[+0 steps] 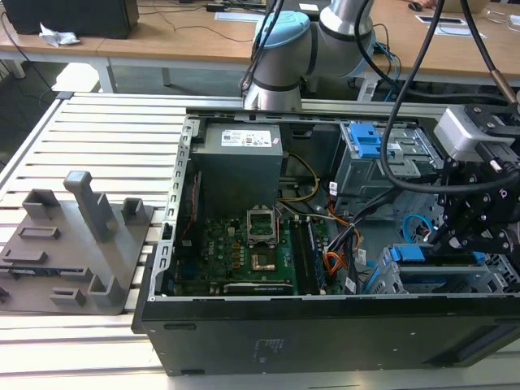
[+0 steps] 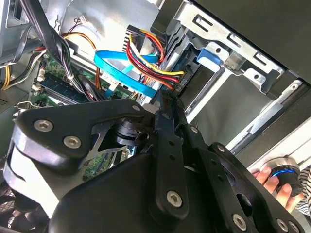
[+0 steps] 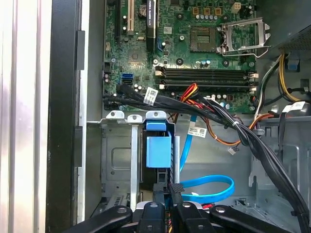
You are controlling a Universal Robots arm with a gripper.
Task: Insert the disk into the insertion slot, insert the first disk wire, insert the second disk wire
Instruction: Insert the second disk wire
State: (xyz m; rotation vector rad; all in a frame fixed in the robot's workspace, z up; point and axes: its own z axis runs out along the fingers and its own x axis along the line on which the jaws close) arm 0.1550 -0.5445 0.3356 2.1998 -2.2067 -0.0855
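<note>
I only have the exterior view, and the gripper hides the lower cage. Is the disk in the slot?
Observer: In the first wrist view the disk, in its blue carrier, sits between the slot rails, just ahead of the gripper.
Operator: Where's the blue cable?
Observer: The blue cable lies looped beside the slot, close to the gripper.
Operator: Anything else near the gripper?
Observer: In the second wrist view a red, yellow and black wire bundle runs down to just ahead of it.
</note>
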